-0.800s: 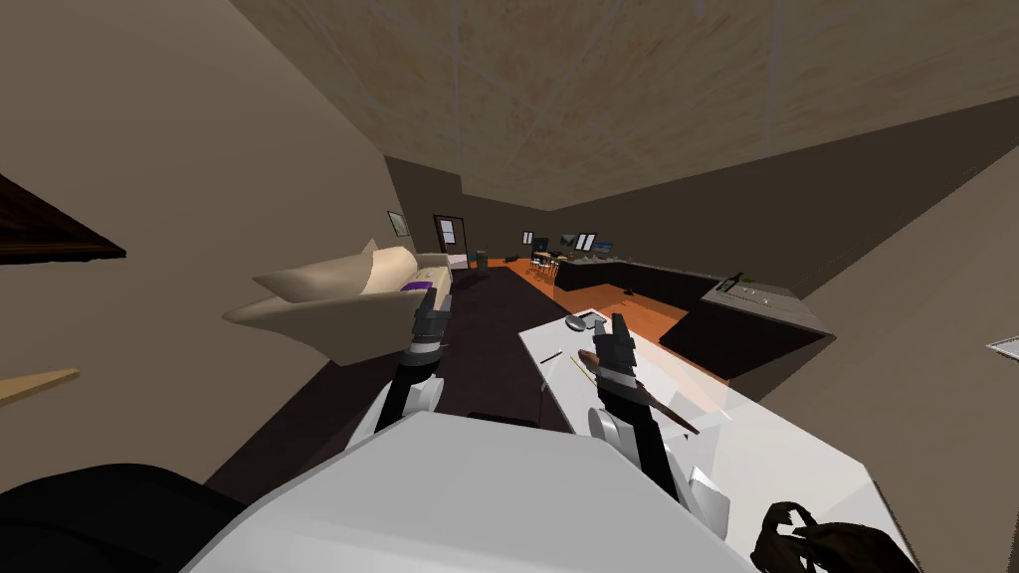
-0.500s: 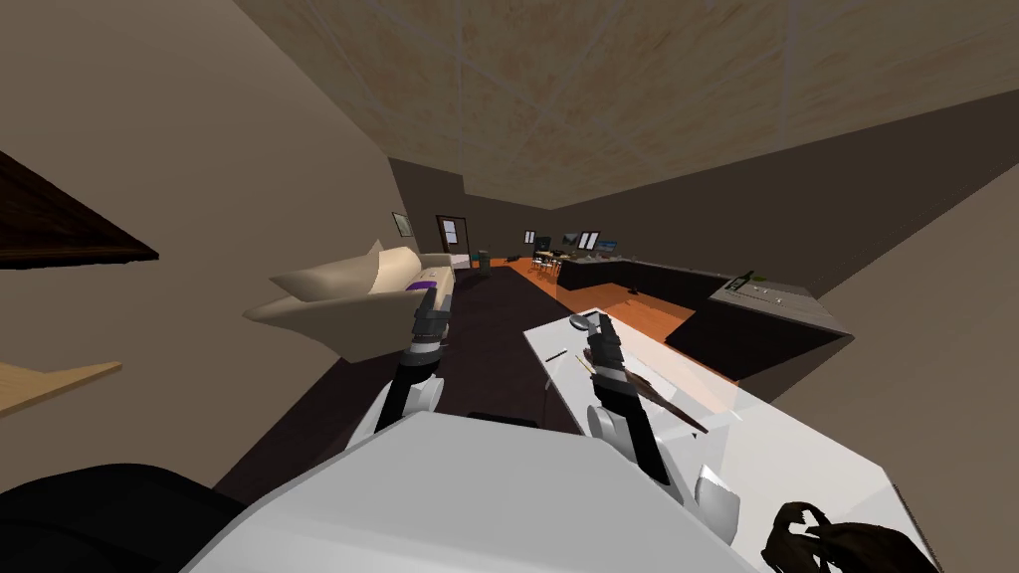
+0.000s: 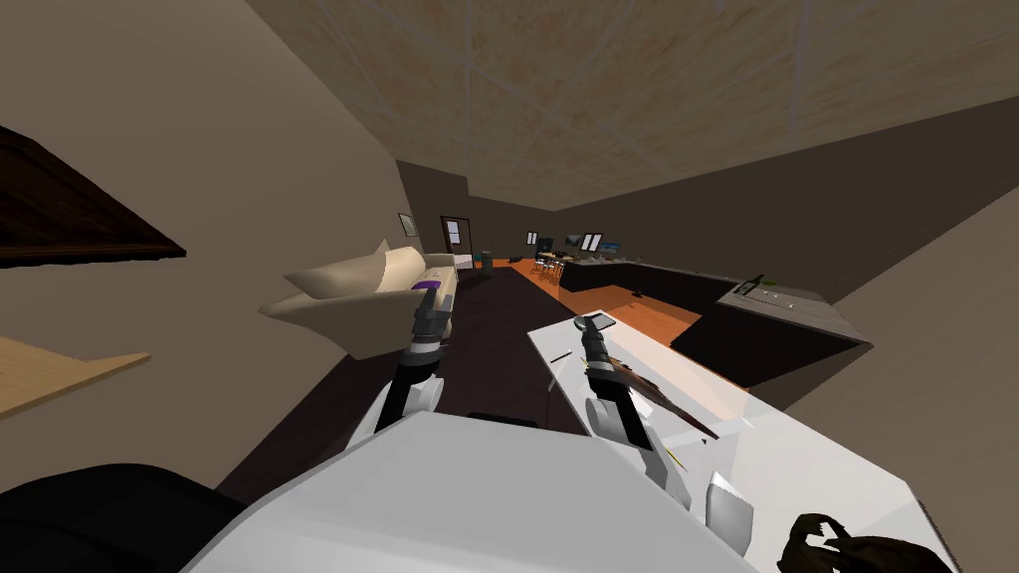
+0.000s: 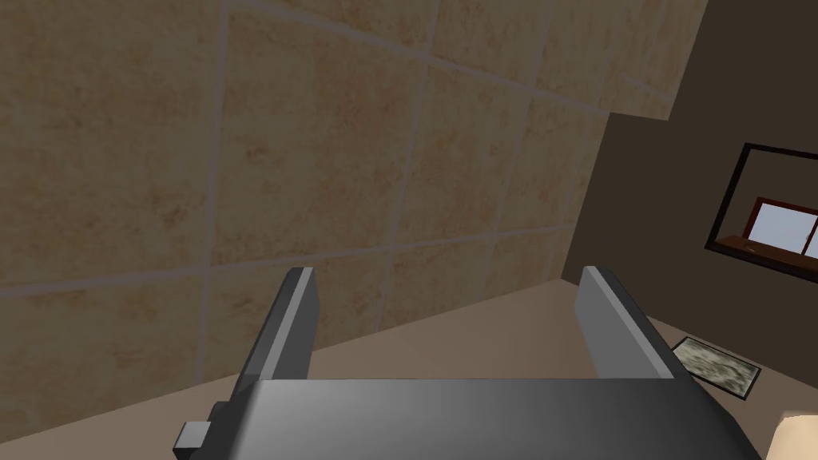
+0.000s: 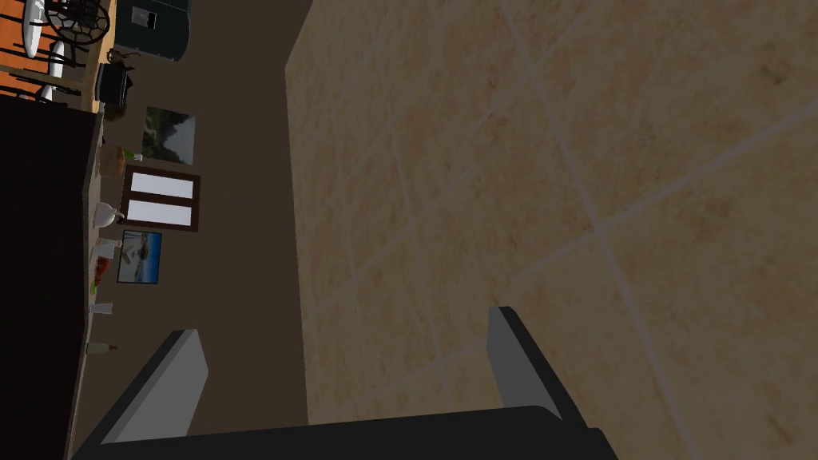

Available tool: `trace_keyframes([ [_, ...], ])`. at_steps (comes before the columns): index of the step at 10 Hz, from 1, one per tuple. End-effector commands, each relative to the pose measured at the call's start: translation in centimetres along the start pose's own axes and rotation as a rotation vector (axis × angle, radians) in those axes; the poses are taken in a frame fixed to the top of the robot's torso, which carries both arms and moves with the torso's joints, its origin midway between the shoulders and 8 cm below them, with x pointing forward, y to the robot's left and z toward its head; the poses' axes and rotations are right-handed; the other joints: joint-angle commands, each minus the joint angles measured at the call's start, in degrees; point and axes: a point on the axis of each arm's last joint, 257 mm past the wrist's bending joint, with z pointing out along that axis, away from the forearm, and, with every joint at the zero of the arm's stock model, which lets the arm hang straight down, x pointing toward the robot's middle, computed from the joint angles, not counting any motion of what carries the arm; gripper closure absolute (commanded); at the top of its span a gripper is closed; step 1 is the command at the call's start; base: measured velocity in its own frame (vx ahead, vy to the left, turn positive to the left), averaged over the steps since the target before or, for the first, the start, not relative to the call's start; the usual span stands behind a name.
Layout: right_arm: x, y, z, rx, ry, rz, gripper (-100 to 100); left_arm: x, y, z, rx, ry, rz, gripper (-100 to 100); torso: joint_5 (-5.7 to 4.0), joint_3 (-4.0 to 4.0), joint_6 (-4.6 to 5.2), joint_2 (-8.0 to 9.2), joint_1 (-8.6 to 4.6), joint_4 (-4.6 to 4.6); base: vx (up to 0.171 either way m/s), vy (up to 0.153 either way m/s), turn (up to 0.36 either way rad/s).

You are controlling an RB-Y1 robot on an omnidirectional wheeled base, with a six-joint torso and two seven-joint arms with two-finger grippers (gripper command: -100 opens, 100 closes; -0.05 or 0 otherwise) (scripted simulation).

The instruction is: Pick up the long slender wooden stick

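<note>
A white table (image 3: 796, 448) stands at my right. On it lies a long, dark brown thing with a tail, running from under my right forearm toward the table's middle. A thin pale sliver (image 3: 680, 460) shows at the table's near edge beside that forearm; it is the slender stick, mostly hidden. My right gripper (image 3: 594, 333) is raised above the table's far end, just left of the brown thing, fingers (image 5: 511, 359) open with nothing between them. My left gripper (image 3: 430, 316) is held up over the dark floor, fingers (image 4: 291, 327) open and empty.
A grey rounded object (image 3: 589, 320) sits at the table's far end, and a dark tangled object (image 3: 846, 545) at its near right corner. A beige sofa (image 3: 368, 298) stands to the left, a dark counter (image 3: 766, 328) beyond the table, a wooden shelf (image 3: 60, 368) at far left.
My head view has shifted, so sofa, shelf and table sit further right. My right gripper has swung left, over the stick's far end, and now hides the pale stick end.
</note>
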Motion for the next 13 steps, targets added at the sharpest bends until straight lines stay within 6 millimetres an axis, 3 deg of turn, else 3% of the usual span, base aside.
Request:
trace_keyframes([
  [1,0.4,-1.8,0.5,0.042,0.016,-0.024,-100,0.0,0.0,0.0,0.0,0.0,0.0,0,0.0,0.0,0.0,0.0,0.0,0.0,0.002,0.023,0.012],
  [5,1.1,-6.7,2.3,0.153,0.069,-0.134,-100,0.0,0.0,0.0,0.0,0.0,0.0,0,-0.01,-0.01,0.0,-0.02,-0.05,0.0,0.004,0.021,0.039],
  [13,0.9,-16.5,3.3,0.403,0.158,-0.28,-100,0.0,0.0,0.0,0.0,0.0,0.0,0,-0.01,-0.02,0.03,-0.03,-0.07,-0.01,0.011,0.016,0.037],
])
